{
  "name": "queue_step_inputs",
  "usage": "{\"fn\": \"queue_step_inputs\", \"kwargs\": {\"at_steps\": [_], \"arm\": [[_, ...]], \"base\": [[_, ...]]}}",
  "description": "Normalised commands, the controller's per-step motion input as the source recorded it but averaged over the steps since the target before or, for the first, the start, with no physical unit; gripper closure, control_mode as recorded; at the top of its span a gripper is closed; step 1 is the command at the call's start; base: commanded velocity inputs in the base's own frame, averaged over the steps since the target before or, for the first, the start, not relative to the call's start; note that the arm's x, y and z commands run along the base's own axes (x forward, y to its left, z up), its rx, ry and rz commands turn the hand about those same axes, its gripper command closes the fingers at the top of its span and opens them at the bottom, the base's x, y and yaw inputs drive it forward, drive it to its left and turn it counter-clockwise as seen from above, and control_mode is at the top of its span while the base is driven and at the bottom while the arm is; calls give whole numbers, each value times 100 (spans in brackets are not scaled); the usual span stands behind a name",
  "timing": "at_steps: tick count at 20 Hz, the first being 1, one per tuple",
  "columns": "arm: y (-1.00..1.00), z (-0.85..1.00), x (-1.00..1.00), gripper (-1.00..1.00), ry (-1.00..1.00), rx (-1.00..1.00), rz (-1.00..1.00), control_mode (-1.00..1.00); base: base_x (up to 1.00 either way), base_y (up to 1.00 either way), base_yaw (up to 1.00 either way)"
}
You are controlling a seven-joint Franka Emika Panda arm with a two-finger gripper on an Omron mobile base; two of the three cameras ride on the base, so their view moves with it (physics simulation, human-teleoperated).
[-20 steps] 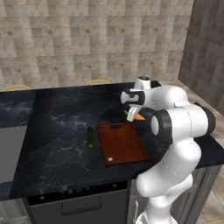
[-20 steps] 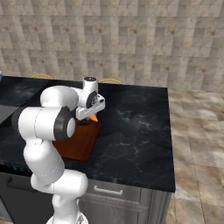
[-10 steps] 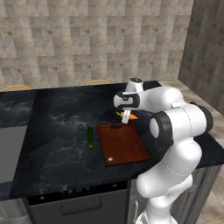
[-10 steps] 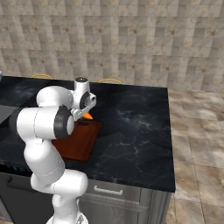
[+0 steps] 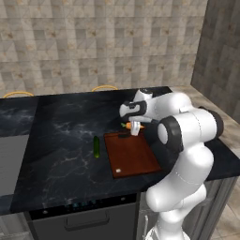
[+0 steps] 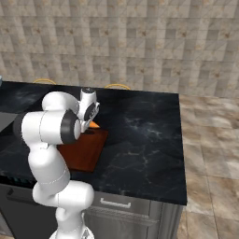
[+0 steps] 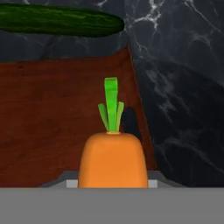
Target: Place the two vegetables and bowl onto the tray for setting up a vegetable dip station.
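Note:
My gripper (image 5: pixel 135 129) is shut on the carrot (image 5: pixel 127 125), holding it a little above the far end of the tray (image 5: pixel 132 153), near the handle slot. In the hand view the orange carrot (image 7: pixel 113 159) points its green top away from me, with the reddish-brown tray (image 7: pixel 48 122) below it. From the right, the carrot (image 6: pixel 94 124) pokes out beside the gripper (image 6: pixel 88 126) over the tray (image 6: pixel 84 150). The cucumber (image 5: pixel 96 146) lies on the black counter just left of the tray, apart from it; it crosses the top of the hand view as the cucumber (image 7: pixel 57 20). The bowl is out of view.
The dark marble counter (image 5: pixel 61 126) runs wide to the left and ends at a grey inset panel (image 5: pixel 9 159). Two yellowish curved rims (image 5: pixel 104 87) rise behind its far edge. The counter's right edge (image 6: pixel 179 154) drops to a tiled floor.
The gripper has carried the carrot leftward and slightly down, from beside the tray's far right corner to over its far end. The cucumber and tray have not moved.

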Motion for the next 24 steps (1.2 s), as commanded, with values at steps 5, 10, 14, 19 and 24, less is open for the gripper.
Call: {"fn": "queue_step_inputs", "kwargs": {"at_steps": [5, 10, 14, 19, 24], "arm": [[13, -18, 0, 100, 0, -2, 16, -100], [5, -9, 0, 100, 0, 0, 10, -100], [0, -28, 0, 100, 0, 0, 6, -100], [1, -27, 0, 100, 0, 0, 7, -100], [5, -18, 1, 100, 0, 0, 6, -100]], "base": [[0, 0, 0], [0, 0, 0], [0, 0, 0], [0, 0, 0], [0, 0, 0]]}}
